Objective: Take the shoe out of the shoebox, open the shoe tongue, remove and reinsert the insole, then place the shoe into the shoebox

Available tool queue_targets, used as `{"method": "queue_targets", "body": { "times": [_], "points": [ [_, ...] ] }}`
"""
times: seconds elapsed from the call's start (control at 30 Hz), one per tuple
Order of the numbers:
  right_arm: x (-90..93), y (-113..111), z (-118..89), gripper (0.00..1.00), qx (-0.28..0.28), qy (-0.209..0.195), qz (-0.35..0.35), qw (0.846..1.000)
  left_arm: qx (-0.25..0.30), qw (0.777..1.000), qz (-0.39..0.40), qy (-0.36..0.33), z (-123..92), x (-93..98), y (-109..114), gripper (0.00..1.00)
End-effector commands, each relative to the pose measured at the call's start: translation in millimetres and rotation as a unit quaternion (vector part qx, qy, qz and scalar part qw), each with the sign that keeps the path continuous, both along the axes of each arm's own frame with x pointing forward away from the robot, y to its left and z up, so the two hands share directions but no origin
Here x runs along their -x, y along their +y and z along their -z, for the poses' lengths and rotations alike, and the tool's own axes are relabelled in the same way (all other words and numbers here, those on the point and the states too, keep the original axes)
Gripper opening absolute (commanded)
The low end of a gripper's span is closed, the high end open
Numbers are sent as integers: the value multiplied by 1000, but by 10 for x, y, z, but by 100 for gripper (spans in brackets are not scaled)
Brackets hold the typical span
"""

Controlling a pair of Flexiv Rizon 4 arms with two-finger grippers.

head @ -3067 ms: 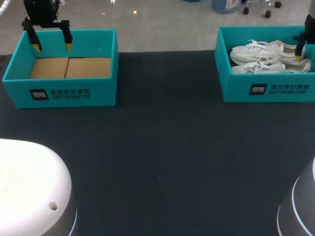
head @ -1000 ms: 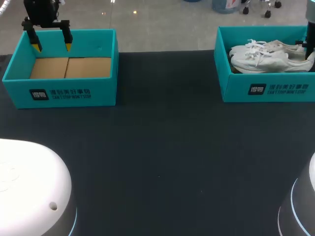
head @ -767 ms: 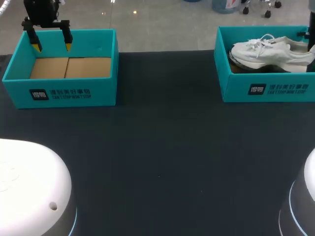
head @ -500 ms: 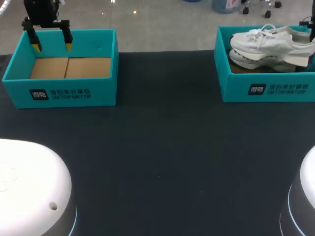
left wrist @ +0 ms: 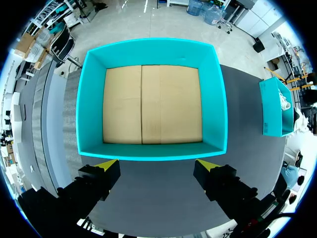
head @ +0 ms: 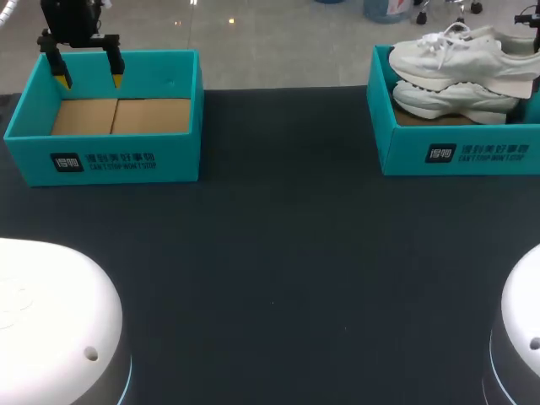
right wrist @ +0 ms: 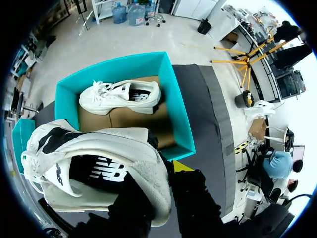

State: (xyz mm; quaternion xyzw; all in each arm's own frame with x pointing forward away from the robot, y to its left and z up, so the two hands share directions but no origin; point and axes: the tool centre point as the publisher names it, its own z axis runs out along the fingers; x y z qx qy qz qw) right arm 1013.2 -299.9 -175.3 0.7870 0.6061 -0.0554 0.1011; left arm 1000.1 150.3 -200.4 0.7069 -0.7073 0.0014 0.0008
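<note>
One white lace-up shoe (head: 460, 55) hangs above the teal cardboard shoebox (head: 405, 156), heel clamped in my right end effector (right wrist: 166, 171) — one yellow tip hidden; my left end effector (left wrist: 157, 166) gapes wide, empty.

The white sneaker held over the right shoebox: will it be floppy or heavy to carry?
Probably light: the white sneaker hangs nearly level though held only at its heel. Its upper looks soft, so the collar may squash between the fingers. The loose laces could snag the teal shoebox.
</note>
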Motion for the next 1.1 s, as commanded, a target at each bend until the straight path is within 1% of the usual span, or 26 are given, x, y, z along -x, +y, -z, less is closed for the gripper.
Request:
{"method": "queue_targets", "body": {
  "times": [0.03,0.23,0.4,0.53,0.6,0.9,1.03,1.1],
  "points": [
    [233,145,-117,0,4,-4,-5,1000,-1,1000,0,0,-1,0,-2,100],
    [552,416,-155,0,-2,0,-20,1000,-1,1000,0,0,-1,0,-2,100],
    [780,627,-172,0,10,1,-27,1000,-1,1000,0,0,-1,0,-2,100],
    [949,744,-189,0,5,1,-26,1000,-1,1000,0,0,-1,0,-2,100],
    [1061,849,-188,0,2,3,-32,999,-1,1000,0,0,-1,0,-2,100],
    [1335,1128,-200,0,-2,16,-44,999,-1,1000,0,0,-1,0,-2,100],
    [1405,1264,-217,0,7,15,-52,998,-1,1000,0,0,-1,0,-2,100],
    [1405,1264,-217,0,7,15,-52,998,-1,1000,0,0,-1,0,-2,100]
  ]
}}
